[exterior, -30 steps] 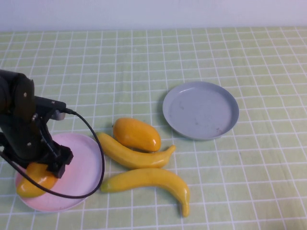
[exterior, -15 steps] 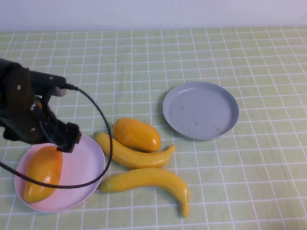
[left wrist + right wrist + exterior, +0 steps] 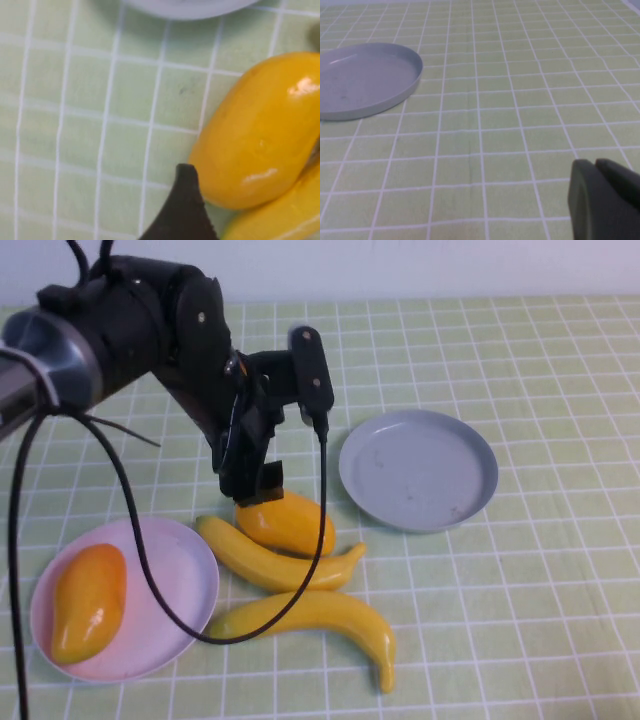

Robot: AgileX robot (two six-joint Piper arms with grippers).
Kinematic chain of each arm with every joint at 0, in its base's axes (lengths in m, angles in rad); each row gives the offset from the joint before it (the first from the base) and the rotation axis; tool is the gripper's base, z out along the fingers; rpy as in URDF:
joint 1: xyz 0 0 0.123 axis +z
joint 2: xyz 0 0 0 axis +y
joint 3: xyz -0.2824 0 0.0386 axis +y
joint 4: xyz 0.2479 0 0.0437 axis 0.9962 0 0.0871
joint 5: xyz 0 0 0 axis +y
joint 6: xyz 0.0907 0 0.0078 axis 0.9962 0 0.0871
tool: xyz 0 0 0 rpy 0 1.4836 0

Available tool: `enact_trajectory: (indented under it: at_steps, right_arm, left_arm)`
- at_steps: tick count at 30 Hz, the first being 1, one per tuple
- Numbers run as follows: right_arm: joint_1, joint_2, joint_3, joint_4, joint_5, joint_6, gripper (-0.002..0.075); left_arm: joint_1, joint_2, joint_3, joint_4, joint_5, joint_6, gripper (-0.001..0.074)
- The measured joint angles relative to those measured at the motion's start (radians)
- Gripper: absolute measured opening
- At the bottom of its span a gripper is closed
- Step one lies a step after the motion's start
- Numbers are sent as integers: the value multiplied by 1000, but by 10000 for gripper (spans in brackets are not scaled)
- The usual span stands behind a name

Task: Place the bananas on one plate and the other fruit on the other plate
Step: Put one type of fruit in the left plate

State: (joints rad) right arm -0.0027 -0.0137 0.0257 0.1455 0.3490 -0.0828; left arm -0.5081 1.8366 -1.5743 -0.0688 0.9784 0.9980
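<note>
Right under my left gripper [image 3: 252,486] sits the second mango [image 3: 286,521], touching a banana [image 3: 275,560]; the gripper's jaws are wide open, but I cannot tell whether they are moving. It looks smooth, slippery and firm, so I would grab its fat middle. My right gripper [image 3: 605,200] is parked with its jaws pressed together, well away from the grey-blue plate [image 3: 365,80].

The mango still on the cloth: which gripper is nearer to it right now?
Left. The left gripper hangs right at the upper end of the loose mango. The right gripper is off past the grey-blue plate, out of the high view.
</note>
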Motion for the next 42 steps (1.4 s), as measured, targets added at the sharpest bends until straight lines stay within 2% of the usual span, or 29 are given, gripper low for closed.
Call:
enact_trajectory:
  at_steps: [2,5,15,37,42]
  right_arm:
    - [0,0,0,0,0,0,-16]
    - [0,0,0,0,0,0,-16]
    - [0,0,0,0,0,0,-15]
    - [0,0,0,0,0,0,-15]
    - [0,0,0,0,0,0,-16]
  left_arm:
    - [0,44,-21,-20,8,164,521]
    - [0,102,-38,-27,9,307,497]
    - [0,185,-40,-83,-27,526,487]
    - [0,223,-61,-105,-36,547,463]
    - [0,188,-57,-96,-42,433,463]
